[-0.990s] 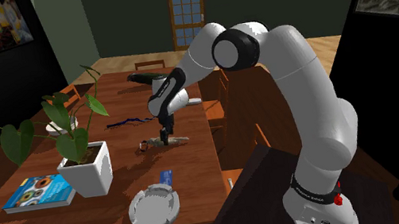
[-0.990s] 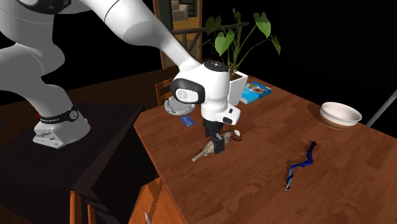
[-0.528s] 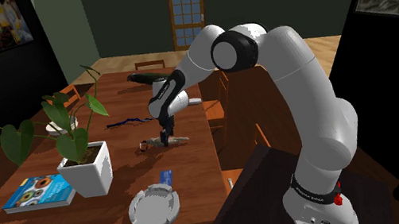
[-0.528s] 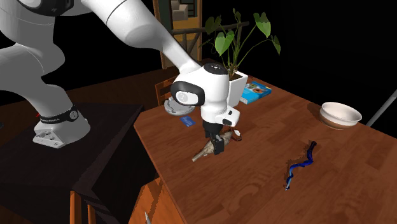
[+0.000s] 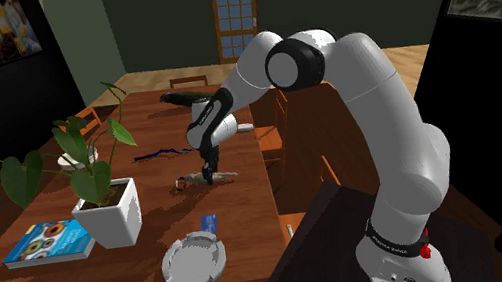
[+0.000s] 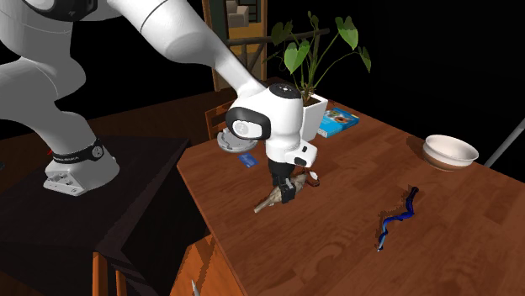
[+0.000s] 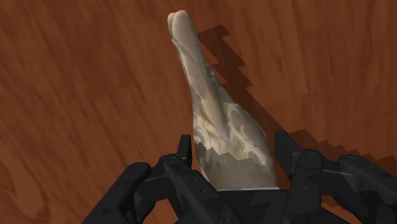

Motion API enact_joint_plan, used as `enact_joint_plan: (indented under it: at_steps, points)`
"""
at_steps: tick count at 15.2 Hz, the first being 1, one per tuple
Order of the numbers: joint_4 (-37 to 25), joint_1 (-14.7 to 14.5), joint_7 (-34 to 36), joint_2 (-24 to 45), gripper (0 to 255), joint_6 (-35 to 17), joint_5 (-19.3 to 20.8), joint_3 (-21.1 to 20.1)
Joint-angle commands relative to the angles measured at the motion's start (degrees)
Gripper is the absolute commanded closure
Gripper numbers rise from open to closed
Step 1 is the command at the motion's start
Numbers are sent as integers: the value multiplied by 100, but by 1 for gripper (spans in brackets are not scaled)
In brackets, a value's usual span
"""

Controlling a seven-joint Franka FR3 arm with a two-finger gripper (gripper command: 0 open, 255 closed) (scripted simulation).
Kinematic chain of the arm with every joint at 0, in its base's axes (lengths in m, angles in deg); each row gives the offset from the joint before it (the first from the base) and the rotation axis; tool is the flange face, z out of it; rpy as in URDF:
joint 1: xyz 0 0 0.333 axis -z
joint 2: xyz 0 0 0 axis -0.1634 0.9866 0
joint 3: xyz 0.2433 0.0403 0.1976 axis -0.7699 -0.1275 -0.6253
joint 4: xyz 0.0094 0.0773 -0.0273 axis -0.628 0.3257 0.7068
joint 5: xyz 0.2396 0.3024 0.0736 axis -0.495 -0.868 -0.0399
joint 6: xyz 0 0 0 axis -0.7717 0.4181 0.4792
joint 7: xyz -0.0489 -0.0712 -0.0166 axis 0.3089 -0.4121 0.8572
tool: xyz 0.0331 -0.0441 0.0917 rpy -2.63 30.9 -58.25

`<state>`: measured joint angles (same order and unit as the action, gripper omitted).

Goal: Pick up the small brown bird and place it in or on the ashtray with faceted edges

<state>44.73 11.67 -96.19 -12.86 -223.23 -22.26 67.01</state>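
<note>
The small brown and cream bird lies on its side on the wooden table, tail pointing away from the hand. My black gripper stands straight over it, and both fingers press against the sides of its body. In the shoulder view the gripper sits low on the bird at mid-table. From the second exterior view the bird pokes out below the hand. The pale grey faceted ashtray rests near the table's front edge, close to the stand; it shows partly behind the wrist.
A white pot with a leafy plant and a colourful book stand towards the shoulder view's left. A small blue card lies between bird and ashtray. A blue curly object and a white bowl sit farther along the table.
The fingers have closed in onto the bird's body. The arm and the bird have stayed where they were.
</note>
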Motion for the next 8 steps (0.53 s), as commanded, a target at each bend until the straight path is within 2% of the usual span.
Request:
enact_joint_plan:
  at_steps: [1,8]
  points:
    - [-1,-1,0,1,255,-2,0,-1]
    - [53,-15,25,-297,255,243,24,21]
